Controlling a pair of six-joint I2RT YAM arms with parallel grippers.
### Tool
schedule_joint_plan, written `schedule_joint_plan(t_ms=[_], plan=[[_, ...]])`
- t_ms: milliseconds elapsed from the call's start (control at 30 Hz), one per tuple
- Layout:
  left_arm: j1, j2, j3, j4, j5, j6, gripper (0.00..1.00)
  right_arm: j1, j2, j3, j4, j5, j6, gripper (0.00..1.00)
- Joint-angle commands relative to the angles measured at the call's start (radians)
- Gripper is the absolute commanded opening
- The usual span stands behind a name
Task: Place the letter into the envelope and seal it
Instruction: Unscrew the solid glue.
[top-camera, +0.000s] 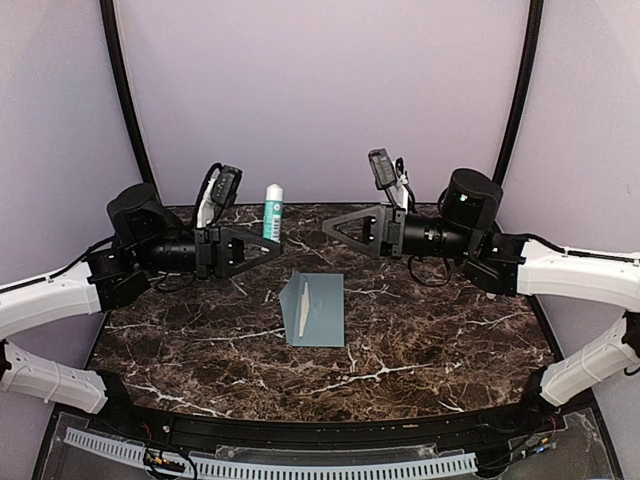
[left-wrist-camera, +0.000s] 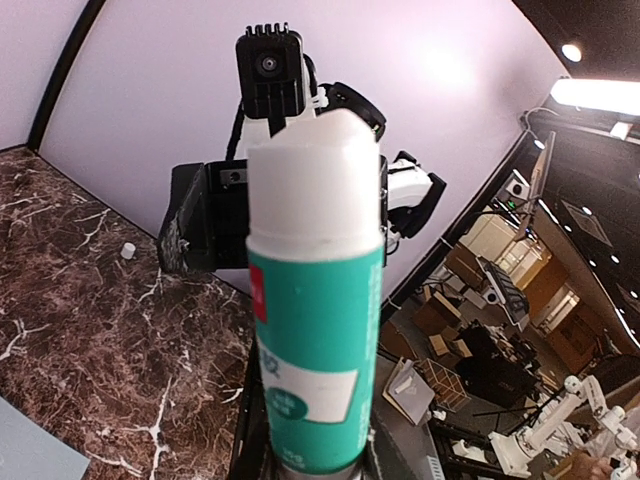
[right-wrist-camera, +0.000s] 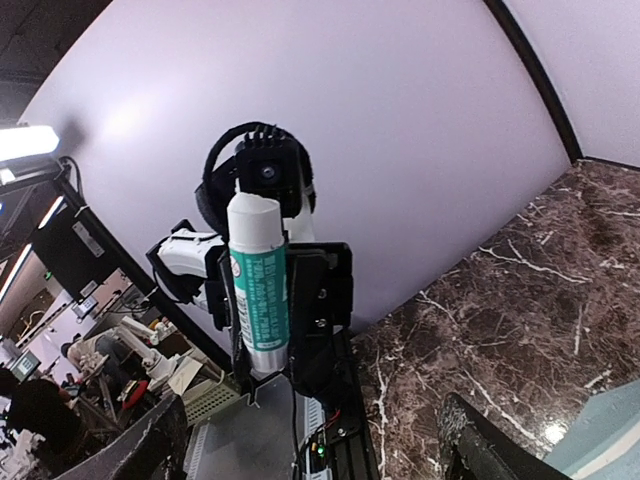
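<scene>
The pale teal envelope lies flat in the middle of the table, with a narrow white raised edge down its left part. No separate letter shows. Its corners show in the left wrist view and the right wrist view. My left gripper is shut on the base of a teal and white glue stick, held upright above the table's back. The stick fills the left wrist view and shows in the right wrist view. My right gripper is open and empty, facing the stick from the right, apart from it.
The dark marble table ends at a black rim in front and a lilac wall behind. A small white piece lies on the table near the wall. Both arms hover above the back half of the table.
</scene>
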Motion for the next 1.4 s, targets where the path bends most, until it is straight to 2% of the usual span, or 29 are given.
schedule_joint_plan(t_ms=[0,100,700,900,1000,1100,1267,1367], plan=[[0.001,0.016,0.002,0.129,0.115,-0.045,0.00,0.043,0.041,0.055,0.139,-0.105,-0.007,0.82],[0.000,0.028,0.010,0.142,0.148,-0.061,0.00,0.055,0.069,0.082,0.142,-0.103,-0.006,0.80],[-0.025,0.065,0.024,0.148,0.175,-0.070,0.00,0.116,0.221,0.243,0.160,-0.154,0.019,0.46],[-0.026,0.065,0.021,0.148,0.157,-0.060,0.00,0.121,0.231,0.244,0.166,-0.146,0.036,0.26],[-0.026,0.053,0.014,0.136,0.105,-0.040,0.00,0.120,0.226,0.238,0.138,-0.118,0.035,0.17],[-0.026,0.040,0.021,0.037,0.022,0.013,0.00,0.120,0.216,0.227,0.096,-0.074,0.022,0.14],[-0.026,0.051,0.032,-0.054,-0.131,0.060,0.00,0.121,0.217,0.250,-0.071,0.053,-0.032,0.07],[-0.027,0.065,0.046,-0.124,-0.194,0.084,0.00,0.123,0.224,0.278,-0.170,0.132,-0.057,0.06]])
